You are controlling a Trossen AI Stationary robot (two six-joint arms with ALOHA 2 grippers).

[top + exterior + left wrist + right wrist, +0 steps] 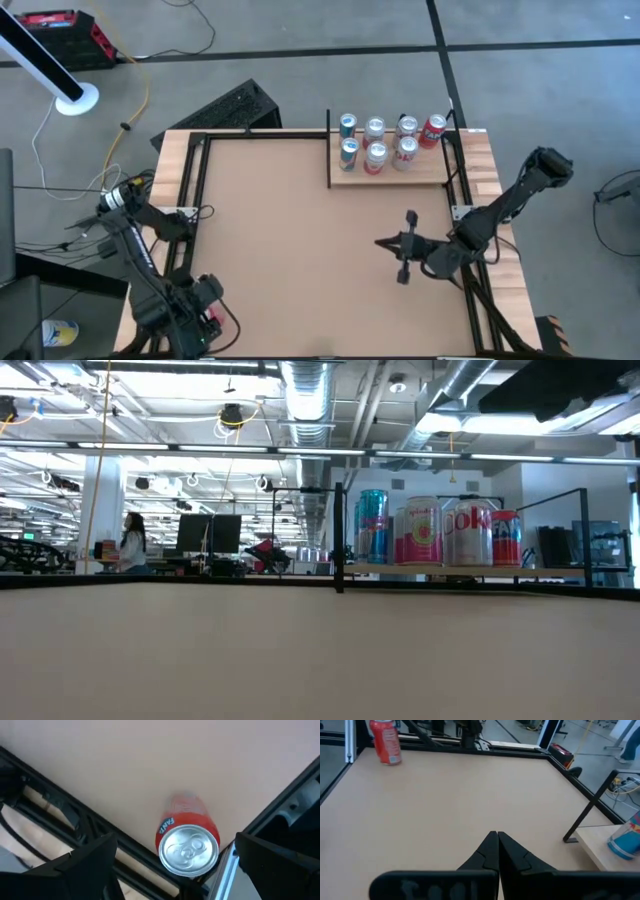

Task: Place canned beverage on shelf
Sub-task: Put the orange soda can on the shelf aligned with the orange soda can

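Left pincer (172, 865) gapes above red can (188, 845); right pincer (497, 851) closed, empty.

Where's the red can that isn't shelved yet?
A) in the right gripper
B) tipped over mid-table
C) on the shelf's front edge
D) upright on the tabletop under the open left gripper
D: the left wrist view looks down on the red can standing upright on the tabletop, between the left gripper's open fingers, not gripped.

red can (188, 840): "fant" on its rim side | silver can (468, 532) on shelf (480, 571): "cok"
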